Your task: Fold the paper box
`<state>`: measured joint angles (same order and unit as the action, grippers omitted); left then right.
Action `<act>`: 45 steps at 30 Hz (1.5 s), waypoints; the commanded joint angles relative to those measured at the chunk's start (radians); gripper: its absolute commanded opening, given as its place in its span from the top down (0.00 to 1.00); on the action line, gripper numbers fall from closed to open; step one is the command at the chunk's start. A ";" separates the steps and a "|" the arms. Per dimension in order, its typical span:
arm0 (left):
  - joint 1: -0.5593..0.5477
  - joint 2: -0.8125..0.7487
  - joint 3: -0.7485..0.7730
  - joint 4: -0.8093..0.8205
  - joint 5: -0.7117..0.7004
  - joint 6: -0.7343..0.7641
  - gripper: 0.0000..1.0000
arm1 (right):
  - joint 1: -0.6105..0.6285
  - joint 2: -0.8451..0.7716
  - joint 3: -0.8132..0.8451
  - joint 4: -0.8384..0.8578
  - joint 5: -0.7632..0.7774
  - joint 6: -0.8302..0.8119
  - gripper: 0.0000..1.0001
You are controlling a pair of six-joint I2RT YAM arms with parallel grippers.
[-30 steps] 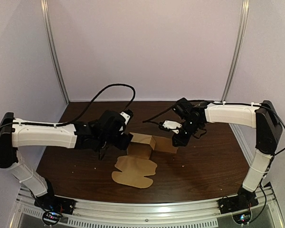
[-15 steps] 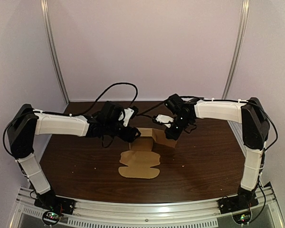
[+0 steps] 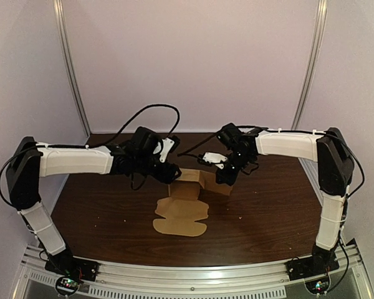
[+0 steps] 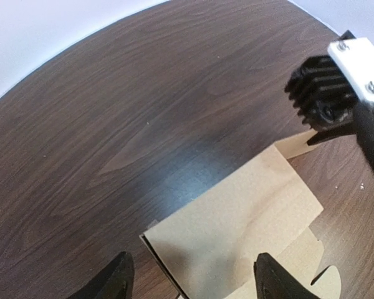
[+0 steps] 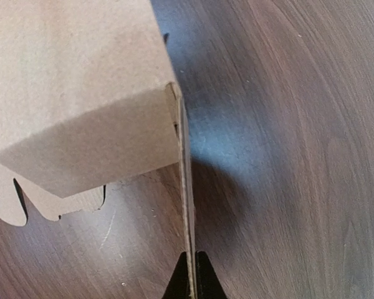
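While the right gripper (image 5: pixel 191 277) pinches the paper box (image 3: pixel 188 182) at 3 o'clock, left gripper (image 4: pixel 190 275) hangs wide open around its 9 o'clock corner.

Lab booth: white walls (image 3: pixel 193 62), aluminium rail (image 3: pixel 193 275)

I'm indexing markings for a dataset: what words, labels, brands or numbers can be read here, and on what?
None can be read.
The paper box is plain brown card on every face shown.
The left arm's white shell and the right arm's white shell carry no legible marking.
The left arm's base shows only tiny lights, nothing legible.
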<state>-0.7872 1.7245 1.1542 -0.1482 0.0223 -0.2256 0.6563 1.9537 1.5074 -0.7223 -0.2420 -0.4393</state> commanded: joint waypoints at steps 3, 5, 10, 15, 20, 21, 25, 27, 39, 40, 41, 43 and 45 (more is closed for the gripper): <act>0.041 -0.046 0.096 -0.136 -0.091 0.045 0.31 | 0.004 0.016 0.031 -0.006 -0.196 -0.177 1.00; 0.051 -0.036 0.107 -0.137 -0.049 0.050 0.31 | 0.007 0.034 0.060 -0.032 -0.234 -0.216 1.00; 0.053 -0.004 0.115 -0.155 0.213 0.098 0.32 | 0.010 0.056 0.103 -0.075 -0.292 -0.268 1.00; 0.052 0.019 0.093 -0.152 0.296 0.106 0.34 | 0.018 0.083 0.141 -0.091 -0.281 -0.262 1.00; 0.051 0.039 0.069 -0.140 0.329 0.096 0.38 | 0.024 0.100 0.158 -0.081 -0.246 -0.212 0.99; 0.051 0.040 0.059 -0.132 0.330 0.092 0.39 | 0.026 0.099 0.155 -0.072 -0.232 -0.196 0.99; 0.050 0.051 0.008 -0.090 0.344 0.073 0.40 | 0.032 0.097 0.140 -0.041 -0.180 -0.147 0.99; 0.048 0.059 -0.013 -0.071 0.340 0.062 0.42 | 0.035 0.093 0.128 -0.030 -0.151 -0.129 0.98; 0.039 0.077 -0.087 0.008 0.343 0.028 0.47 | 0.009 0.018 0.122 -0.233 -0.220 -0.126 0.76; 0.039 0.075 -0.090 0.010 0.344 0.026 0.47 | -0.005 0.012 0.131 -0.269 -0.235 -0.137 0.74; 0.039 0.075 -0.093 0.014 0.347 0.027 0.47 | -0.018 0.003 0.137 -0.295 -0.245 -0.149 0.72; 0.039 0.075 -0.099 0.025 0.354 0.022 0.47 | -0.053 -0.012 0.137 -0.321 -0.251 -0.166 0.71; 0.039 0.075 -0.107 0.040 0.359 0.015 0.47 | -0.086 -0.025 0.130 -0.308 -0.249 -0.157 0.70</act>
<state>-0.7433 1.7710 1.0954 -0.0875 0.3889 -0.1925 0.6361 1.9919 1.6299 -0.9447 -0.4576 -0.5804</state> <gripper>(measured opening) 0.533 0.292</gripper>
